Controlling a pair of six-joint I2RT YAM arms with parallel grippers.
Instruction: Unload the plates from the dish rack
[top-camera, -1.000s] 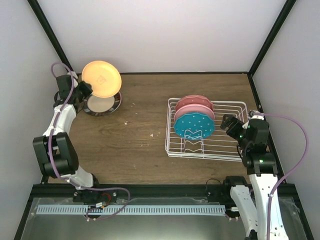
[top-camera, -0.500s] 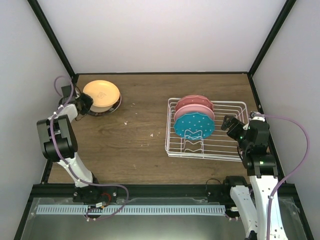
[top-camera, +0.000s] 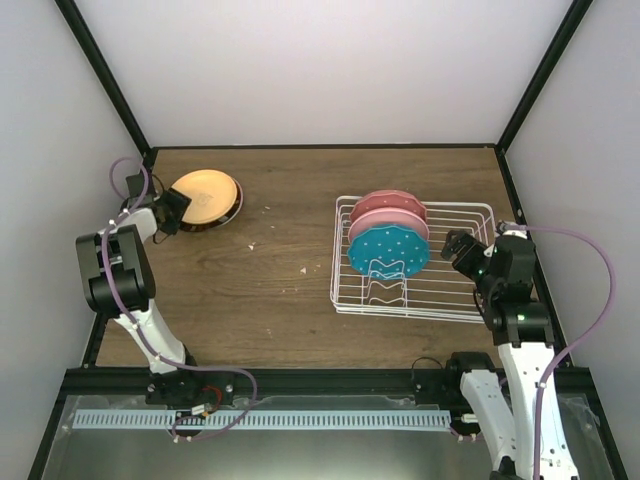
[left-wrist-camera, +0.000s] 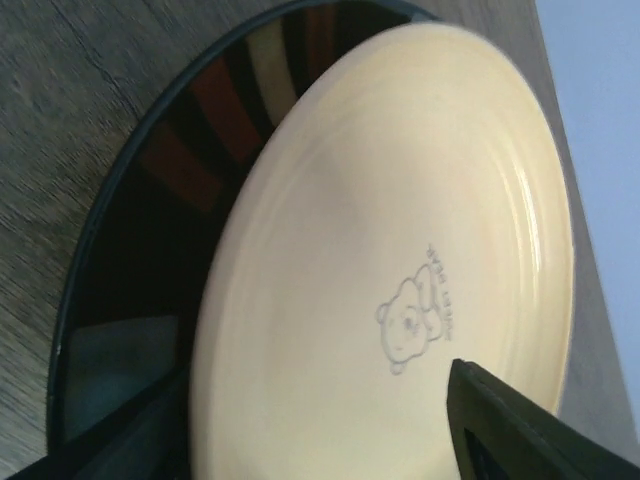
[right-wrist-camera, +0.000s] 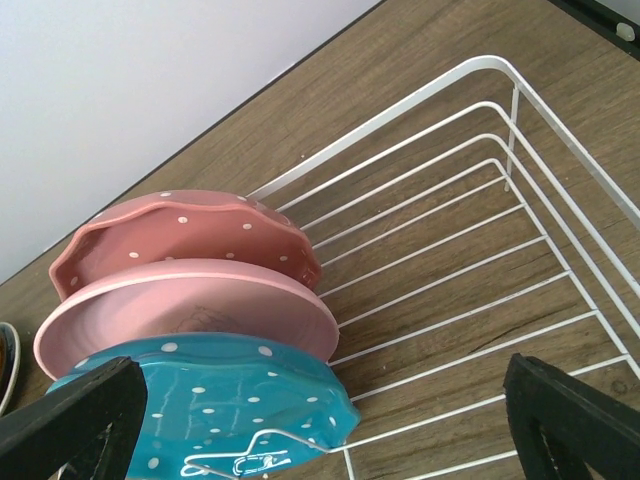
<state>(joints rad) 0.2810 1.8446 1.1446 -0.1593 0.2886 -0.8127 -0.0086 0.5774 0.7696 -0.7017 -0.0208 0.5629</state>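
A cream-orange plate (top-camera: 205, 187) (left-wrist-camera: 400, 250) lies tilted on a dark plate (top-camera: 236, 205) (left-wrist-camera: 150, 200) at the far left of the table. My left gripper (top-camera: 172, 212) (left-wrist-camera: 300, 420) is at its near-left rim, jaws open and straddling the edge. The white wire dish rack (top-camera: 460, 215) (right-wrist-camera: 400, 115) at the right holds three upright plates: a teal dotted one (top-camera: 388, 250) (right-wrist-camera: 200, 410) in front, a smooth pink one (top-camera: 385, 228) (right-wrist-camera: 190, 305), and a dotted pink one (top-camera: 390, 203) (right-wrist-camera: 180, 225). My right gripper (top-camera: 458, 248) (right-wrist-camera: 320, 400) hangs open over the rack's right side, holding nothing.
Black frame posts and pale walls close in the table on three sides. The stacked plates sit near the back-left corner post. Bare wood lies between the stack and the rack.
My left arm lowered the cream-orange plate from a raised tilt down onto the dark plate, and its jaws have opened. The right arm and rack plates have not moved.
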